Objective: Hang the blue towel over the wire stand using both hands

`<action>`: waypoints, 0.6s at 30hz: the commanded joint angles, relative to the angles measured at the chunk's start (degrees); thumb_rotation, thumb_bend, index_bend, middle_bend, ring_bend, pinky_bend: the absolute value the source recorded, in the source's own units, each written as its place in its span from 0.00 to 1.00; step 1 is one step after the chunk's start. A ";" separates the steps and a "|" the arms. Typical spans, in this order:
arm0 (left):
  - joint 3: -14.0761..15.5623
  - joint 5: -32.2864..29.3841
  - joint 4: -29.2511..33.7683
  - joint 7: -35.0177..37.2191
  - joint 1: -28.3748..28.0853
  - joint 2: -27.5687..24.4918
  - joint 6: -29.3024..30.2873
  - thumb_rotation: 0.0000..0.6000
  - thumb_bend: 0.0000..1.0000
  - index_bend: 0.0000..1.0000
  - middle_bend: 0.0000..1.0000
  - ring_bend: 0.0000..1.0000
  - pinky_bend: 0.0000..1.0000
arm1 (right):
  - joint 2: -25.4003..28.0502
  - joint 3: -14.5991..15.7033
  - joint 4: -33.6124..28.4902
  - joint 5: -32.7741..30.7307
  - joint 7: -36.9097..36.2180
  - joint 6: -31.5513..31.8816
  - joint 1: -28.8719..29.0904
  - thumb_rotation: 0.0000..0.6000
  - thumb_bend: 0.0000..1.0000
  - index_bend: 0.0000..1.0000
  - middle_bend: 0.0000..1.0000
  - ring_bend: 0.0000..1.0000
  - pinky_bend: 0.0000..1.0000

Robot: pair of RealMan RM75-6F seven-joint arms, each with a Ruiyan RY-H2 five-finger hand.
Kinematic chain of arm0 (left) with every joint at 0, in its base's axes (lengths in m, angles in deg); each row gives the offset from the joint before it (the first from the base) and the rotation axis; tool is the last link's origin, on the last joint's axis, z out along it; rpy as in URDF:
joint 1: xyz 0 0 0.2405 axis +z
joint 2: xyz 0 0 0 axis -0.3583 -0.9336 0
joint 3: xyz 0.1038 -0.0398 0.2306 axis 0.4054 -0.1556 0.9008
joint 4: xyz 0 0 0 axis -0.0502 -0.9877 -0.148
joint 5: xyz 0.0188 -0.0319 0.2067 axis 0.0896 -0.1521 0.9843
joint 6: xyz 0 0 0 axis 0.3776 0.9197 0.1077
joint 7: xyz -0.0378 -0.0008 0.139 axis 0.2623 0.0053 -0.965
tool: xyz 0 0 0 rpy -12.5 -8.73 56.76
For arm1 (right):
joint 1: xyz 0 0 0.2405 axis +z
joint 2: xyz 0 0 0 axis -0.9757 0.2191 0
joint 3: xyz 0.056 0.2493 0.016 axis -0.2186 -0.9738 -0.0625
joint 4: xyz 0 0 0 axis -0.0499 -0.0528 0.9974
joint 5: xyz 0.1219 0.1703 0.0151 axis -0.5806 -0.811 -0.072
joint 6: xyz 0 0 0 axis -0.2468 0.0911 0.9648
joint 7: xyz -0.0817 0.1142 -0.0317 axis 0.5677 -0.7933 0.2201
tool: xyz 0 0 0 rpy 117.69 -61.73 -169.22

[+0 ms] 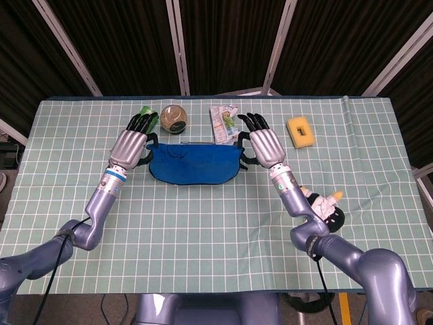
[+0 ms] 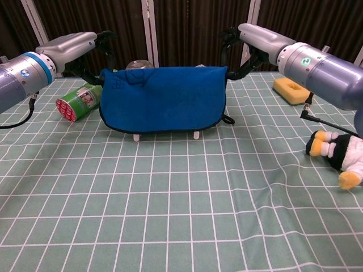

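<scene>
Robot lab, black curtains (image 1: 223, 40), metal frame poles (image 1: 177, 44), checked tablecloth (image 2: 170, 209)

A green cylindrical can with a red-patterned end (image 2: 77, 102) lies on its side on the table's pale green checked cloth (image 1: 203, 223). Farther back sit a round clear jar with brownish contents (image 1: 174, 119) and a clear plastic snack packet (image 1: 222, 121). A yellow sponge with a central hollow (image 1: 301, 131) rests toward the right, and a black-and-white stuffed penguin toy (image 2: 339, 157) lies near the right edge.
</scene>
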 commanded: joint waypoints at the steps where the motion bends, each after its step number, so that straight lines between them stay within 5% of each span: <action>1: -0.24 -0.99 -0.15 -0.78 0.12 -0.01 -0.87 1.00 0.13 0.02 0.00 0.00 0.00 | 0.85 0.27 -1.02 -0.21 0.55 -0.44 -0.39 1.00 0.00 0.22 0.06 0.00 0.00; 10: -0.24 -2.61 4.88 -2.49 2.10 -4.11 -1.24 1.00 0.10 0.00 0.00 0.00 0.00 | 5.08 0.91 -8.18 0.33 3.68 2.61 -3.15 1.00 0.00 0.19 0.05 0.00 0.00; 18: 1.18 -0.81 19.85 -3.20 9.59 -15.46 7.33 1.00 0.10 0.00 0.00 0.00 0.00 | 16.98 5.41 -24.02 5.85 7.11 12.30 -11.48 1.00 0.00 0.19 0.05 0.00 0.00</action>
